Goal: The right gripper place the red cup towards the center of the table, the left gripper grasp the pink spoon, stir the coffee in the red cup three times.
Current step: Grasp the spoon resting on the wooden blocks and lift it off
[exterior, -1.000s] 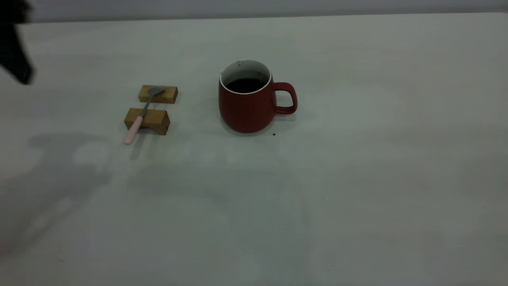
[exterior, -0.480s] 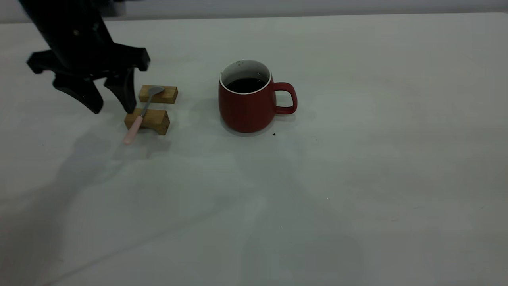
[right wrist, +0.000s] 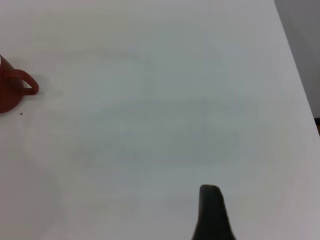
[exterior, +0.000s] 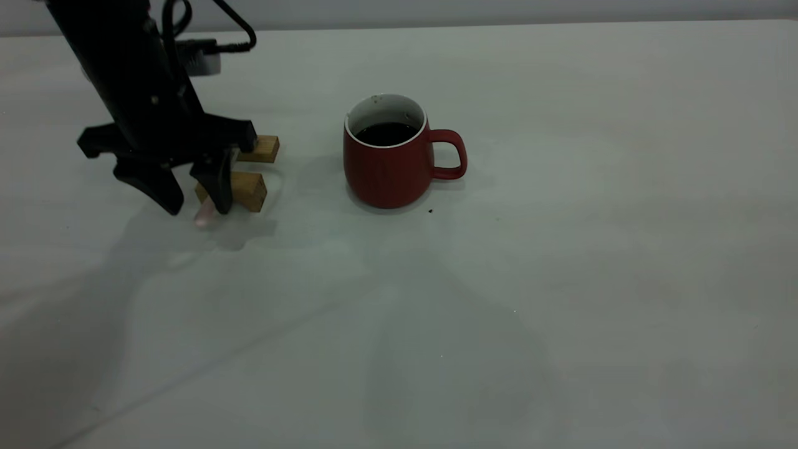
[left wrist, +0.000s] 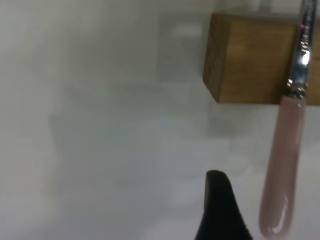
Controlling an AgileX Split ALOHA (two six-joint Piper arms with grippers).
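- As the left tool hangs open over the spoon, I count the grasp not yet made; one finger hides part of the handle.
- Spoon: bridged across two wooden blocks, pink end overhanging the surface.
- Advice: I'd centre both fingers astride the pink handle before closing, clear of the blocks.
- Cup: mid-surface, coffee inside.
- Right tool: parked well apart; state I cannot tell.

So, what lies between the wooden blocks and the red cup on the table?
Nothing: in the exterior view only bare table separates the wooden blocks from the red cup.
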